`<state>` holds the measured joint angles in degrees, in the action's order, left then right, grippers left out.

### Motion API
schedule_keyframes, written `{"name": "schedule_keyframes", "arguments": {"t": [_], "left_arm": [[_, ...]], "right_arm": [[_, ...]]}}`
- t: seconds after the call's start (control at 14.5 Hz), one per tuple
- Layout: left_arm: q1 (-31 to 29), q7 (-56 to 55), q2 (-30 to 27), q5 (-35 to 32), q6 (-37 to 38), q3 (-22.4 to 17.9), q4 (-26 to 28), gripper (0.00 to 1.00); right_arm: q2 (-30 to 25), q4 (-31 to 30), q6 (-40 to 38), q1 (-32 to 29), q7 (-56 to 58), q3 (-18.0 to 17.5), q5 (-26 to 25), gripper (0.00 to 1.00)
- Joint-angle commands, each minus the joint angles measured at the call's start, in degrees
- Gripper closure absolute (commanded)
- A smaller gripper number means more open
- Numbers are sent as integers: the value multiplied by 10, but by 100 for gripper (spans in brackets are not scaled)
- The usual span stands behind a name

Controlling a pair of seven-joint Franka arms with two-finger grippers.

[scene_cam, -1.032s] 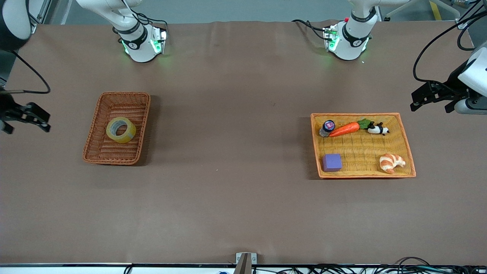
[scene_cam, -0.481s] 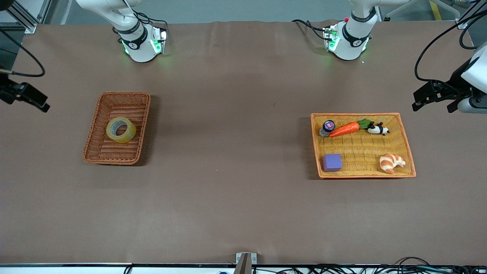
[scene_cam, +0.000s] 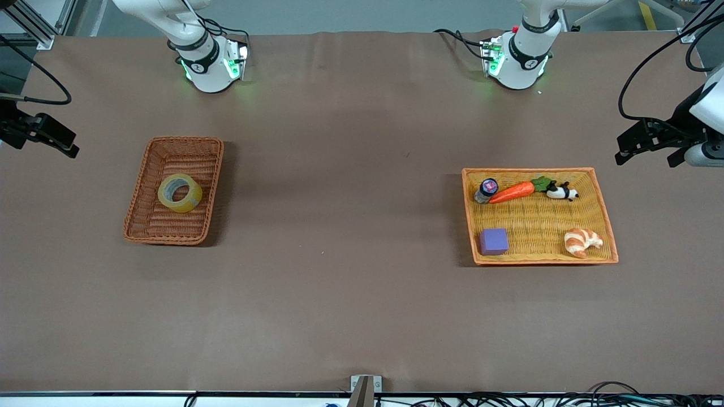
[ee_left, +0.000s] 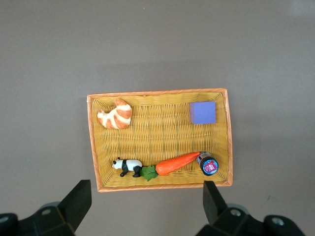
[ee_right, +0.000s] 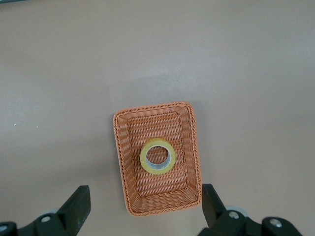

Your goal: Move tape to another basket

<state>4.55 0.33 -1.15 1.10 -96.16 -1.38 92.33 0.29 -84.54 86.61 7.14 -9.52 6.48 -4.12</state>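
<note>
The tape (scene_cam: 180, 193), a yellowish ring, lies flat in the middle of the narrow reddish-brown basket (scene_cam: 141, 223) toward the right arm's end of the table. It also shows in the right wrist view (ee_right: 158, 157), inside the same basket (ee_right: 162, 205). My right gripper (scene_cam: 45, 146) hangs open and empty, high over the table's edge at that end, apart from the basket. In its own view the right gripper (ee_right: 145, 196) is wide open. My left gripper (scene_cam: 643, 158) is open and empty, high over the table's edge at the left arm's end; it also shows in its own view (ee_left: 147, 194).
A wider orange-yellow basket (scene_cam: 540, 217) toward the left arm's end holds a carrot (scene_cam: 512, 192), a toy panda (scene_cam: 561, 192), a small jar (scene_cam: 486, 189), a purple cube (scene_cam: 494, 241) and a croissant (scene_cam: 581, 242). Brown table lies bare between the baskets.
My right gripper has shifted toward the robots' side at the table's end. My left gripper has hardly moved. The tape and both baskets have not moved.
</note>
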Motion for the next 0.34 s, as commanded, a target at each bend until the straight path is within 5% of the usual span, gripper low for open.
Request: {"name": "schedule_keyframes", "arguments": {"t": [0.0,0.28], "left_arm": [[1,2,4,-11,6,-2,-14,0],[0,5,5,-12,6,-2,-13,0]], "right_arm": [[-1,-1,7,-6,11,-1,11,0],[-1,-8,38,-7,69,13,28,0]]}}
